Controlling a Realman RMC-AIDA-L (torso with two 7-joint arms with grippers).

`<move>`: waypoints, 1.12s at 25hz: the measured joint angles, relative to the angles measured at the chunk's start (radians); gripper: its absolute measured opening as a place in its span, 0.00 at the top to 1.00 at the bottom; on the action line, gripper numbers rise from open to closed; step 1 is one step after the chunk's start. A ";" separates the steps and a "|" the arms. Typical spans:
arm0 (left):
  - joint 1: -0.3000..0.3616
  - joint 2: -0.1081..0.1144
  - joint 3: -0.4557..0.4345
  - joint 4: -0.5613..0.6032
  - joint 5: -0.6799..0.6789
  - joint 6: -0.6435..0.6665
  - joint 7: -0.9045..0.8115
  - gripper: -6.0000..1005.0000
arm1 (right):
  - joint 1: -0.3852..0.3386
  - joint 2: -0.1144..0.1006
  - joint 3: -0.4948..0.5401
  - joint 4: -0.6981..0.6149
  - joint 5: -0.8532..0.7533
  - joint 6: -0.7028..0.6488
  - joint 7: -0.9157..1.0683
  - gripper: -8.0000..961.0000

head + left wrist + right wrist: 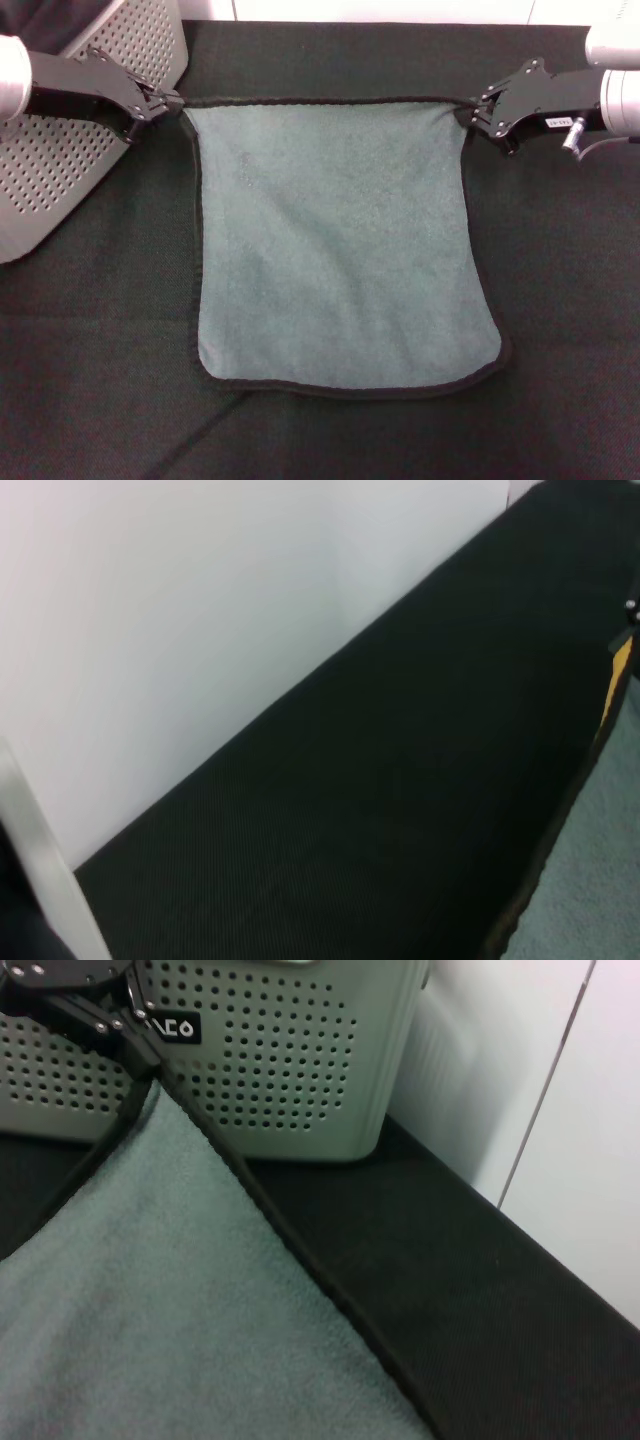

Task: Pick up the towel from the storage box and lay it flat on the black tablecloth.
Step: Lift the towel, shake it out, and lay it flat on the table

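The grey-teal towel (pixel 335 240) with its black stitched border is spread over the black tablecloth (pixel 560 300); its near part lies flat. Its far edge is stretched taut between my two grippers. My left gripper (pixel 172 100) is shut on the towel's far left corner, just in front of the storage box (pixel 60 170). My right gripper (pixel 472 108) is shut on the far right corner. The right wrist view shows the towel (pixel 150 1300), the perforated storage box (pixel 280 1060) and my left gripper (pixel 135 1035) pinching the corner. The left wrist view shows mainly the black tablecloth (pixel 400 780).
The storage box stands at the table's far left corner, close behind my left arm. A white wall (pixel 180 610) runs along the table's far edge. Bare black cloth surrounds the towel on the right and at the front.
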 joint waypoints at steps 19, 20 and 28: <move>-0.011 -0.047 0.047 0.002 0.054 -0.082 0.000 0.96 | 0.008 0.004 -0.046 0.043 -0.001 0.077 0.000 0.97; -0.011 -0.048 0.048 0.002 0.054 -0.082 0.000 0.96 | 0.008 0.004 -0.046 0.043 -0.001 0.078 0.000 0.97; -0.011 -0.048 0.050 0.002 0.054 -0.082 -0.002 0.96 | 0.006 0.004 -0.047 0.040 0.005 0.079 0.000 0.97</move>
